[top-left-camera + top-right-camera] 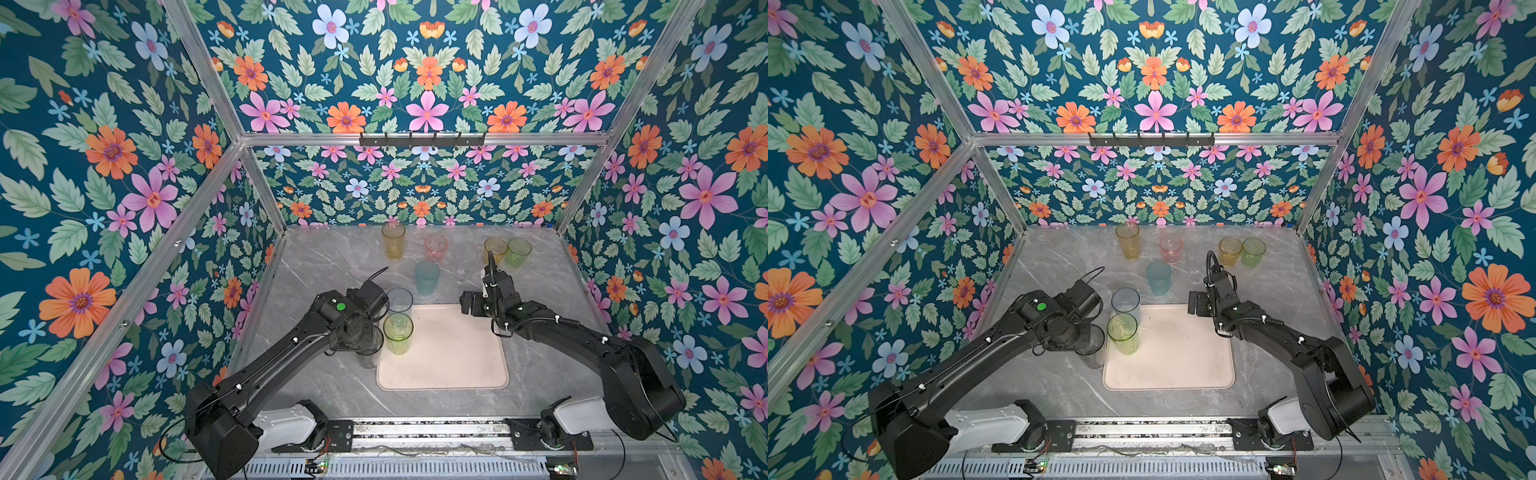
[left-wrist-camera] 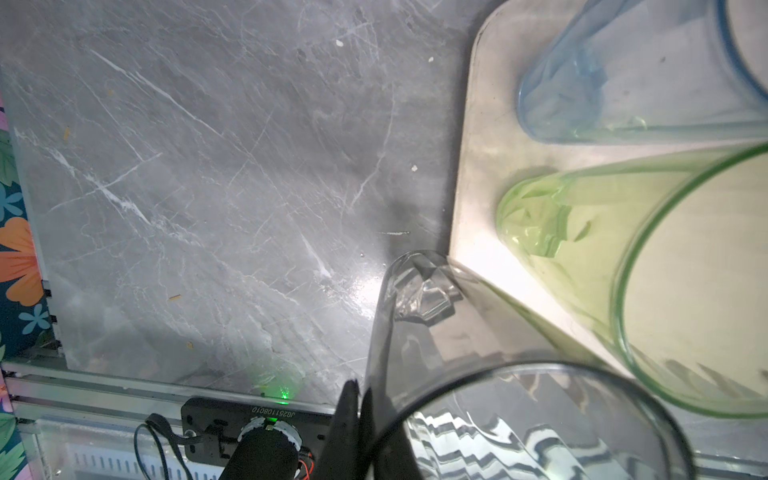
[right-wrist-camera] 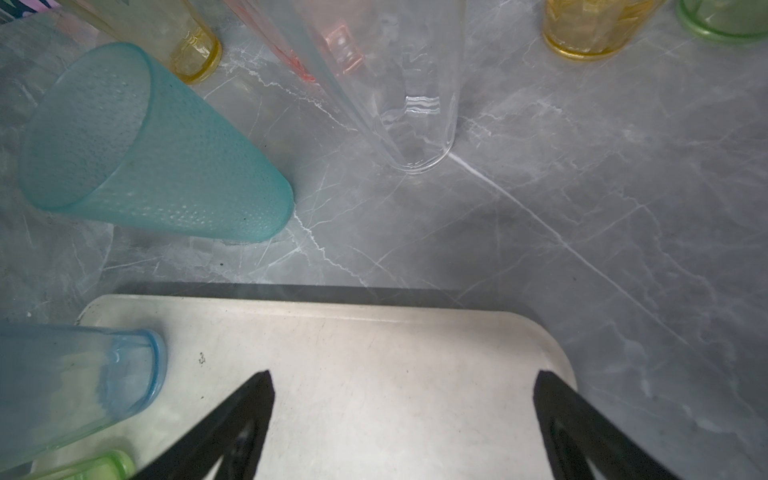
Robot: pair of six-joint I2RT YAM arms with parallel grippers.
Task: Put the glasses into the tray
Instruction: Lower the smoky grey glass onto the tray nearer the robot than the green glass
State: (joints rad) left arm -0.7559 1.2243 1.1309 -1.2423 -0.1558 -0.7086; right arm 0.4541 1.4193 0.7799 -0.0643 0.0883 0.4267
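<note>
- Grey marble table [image 1: 324,266], cream tray [image 1: 457,365] flat near the front.
- Back row: tall amber glass [image 1: 393,241], pink glass [image 1: 435,248], short amber glass [image 1: 495,249] beside green glass [image 1: 518,252].
- Teal glass [image 1: 427,277], clear glass [image 3: 415,116] nearer the tray.
- Smoky glass [image 1: 370,353] at tray's left edge, contact unclear.

Tray [image 1: 453,361]: middle, right side and near side bare, open from above. Its left edge is blocked by the blue-grey glass [image 1: 400,300] and the yellow-green glass [image 1: 398,332], standing close together. Smoky glass [image 1: 371,351] sits just off that edge, under the left arm [image 1: 291,349]. Teal glass [image 1: 427,277] and clear glass [image 3: 415,124] stand behind the far edge. Tabletop [image 1: 540,374] right of the tray is bare.
</note>
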